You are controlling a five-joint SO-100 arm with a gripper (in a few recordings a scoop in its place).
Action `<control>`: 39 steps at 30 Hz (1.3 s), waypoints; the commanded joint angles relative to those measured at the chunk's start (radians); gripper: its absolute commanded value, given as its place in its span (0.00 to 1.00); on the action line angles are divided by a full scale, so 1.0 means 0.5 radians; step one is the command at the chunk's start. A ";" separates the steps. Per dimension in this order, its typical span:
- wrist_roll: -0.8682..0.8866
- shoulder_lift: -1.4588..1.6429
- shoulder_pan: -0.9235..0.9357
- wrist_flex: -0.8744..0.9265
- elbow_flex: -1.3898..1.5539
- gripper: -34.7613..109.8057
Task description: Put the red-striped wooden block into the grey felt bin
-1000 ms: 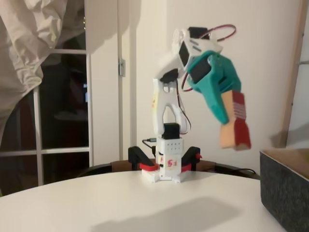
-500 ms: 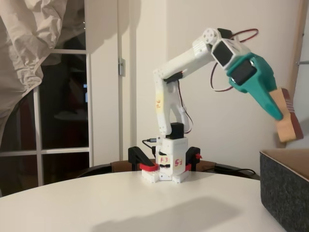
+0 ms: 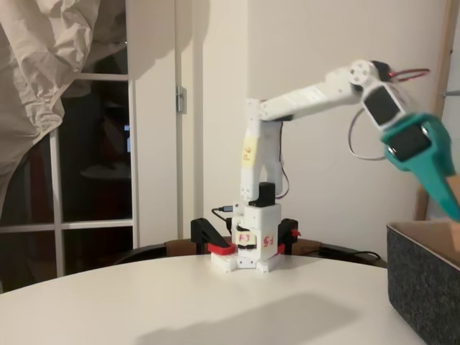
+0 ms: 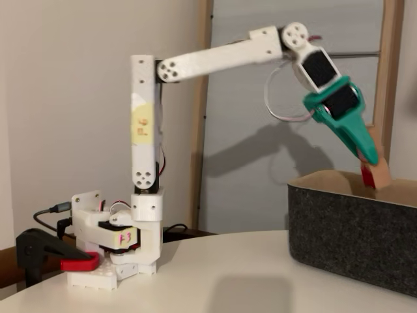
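hanging over the bin with the block in the gripper

reaching out from its base, the white arm (image 4: pixel 215 55) carries the teal gripper (image 4: pixel 373 171) just above the open top of the grey felt bin (image 4: pixel 345 238). the fingers are clamped on the red-striped wooden block (image 4: pixel 378 175), which sits at the gripper's tip, tilted, with its lower end at about the level of the bin's rim, in front of the far wall's tan lining. in the other fixed view the gripper (image 3: pixel 451 195) points down at the right edge of the picture, and only a small pale piece of the block shows beside its tip there, above the bin (image 3: pixel 424 287).

below and well away from the gripper, the arm's base (image 3: pixel 248 248) stands on a round white table (image 3: pixel 180 302), held by a black clamp with red parts (image 3: pixel 215 241). the table top is smooth, with a soft shadow on it under the arm. behind are pale walls, a white door frame with dark window panes (image 3: pixel 93 158), and a crumpled light cloth (image 3: pixel 50 65) hanging at the upper left. a wooden post (image 4: pixel 381 85) stands just behind the gripper.
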 commanded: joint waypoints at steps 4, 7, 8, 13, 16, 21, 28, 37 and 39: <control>-0.034 -0.095 -0.028 0.006 -0.141 0.34; -0.025 -0.080 -0.055 0.114 -0.141 0.40; -0.018 -0.071 -0.071 0.147 -0.144 0.42; -0.031 0.018 -0.147 0.255 -0.147 0.45; -0.043 0.114 -0.190 0.331 -0.141 0.45; -0.046 0.288 -0.239 0.528 -0.126 0.45; -0.021 0.522 -0.264 0.795 -0.107 0.44; 0.196 1.046 -0.006 0.838 0.282 0.45; 0.322 1.206 0.153 0.853 0.411 0.45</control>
